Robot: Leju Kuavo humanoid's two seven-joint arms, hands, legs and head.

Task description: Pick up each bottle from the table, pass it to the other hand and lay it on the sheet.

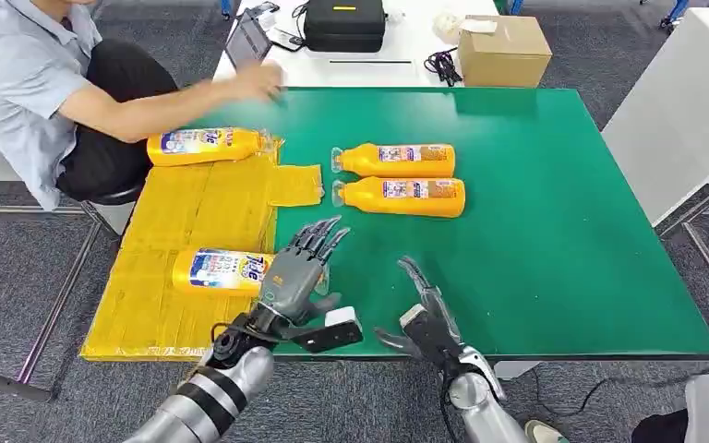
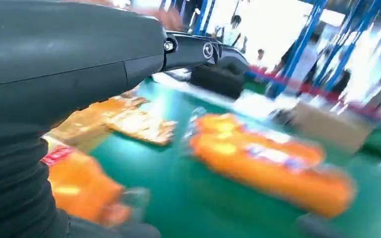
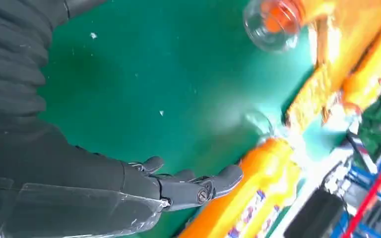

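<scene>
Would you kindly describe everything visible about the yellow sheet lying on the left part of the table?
The yellow sheet looks like thin, crinkled, foil-like material, laid flat over the left end of the green table, with a small flap reaching right toward the two bottles on the bare green. Its near left part seems to overhang the table edge. Two orange bottles lie on their sides on it: one at its far edge, one near the front, beside the robot's left hand.

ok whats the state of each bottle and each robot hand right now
near sheet bottle: lying on the yellow sheet
far sheet bottle: lying on sheet
two table bottles: lying on green table, side by side
left robot hand: open, empty
right robot hand: open, empty
</scene>
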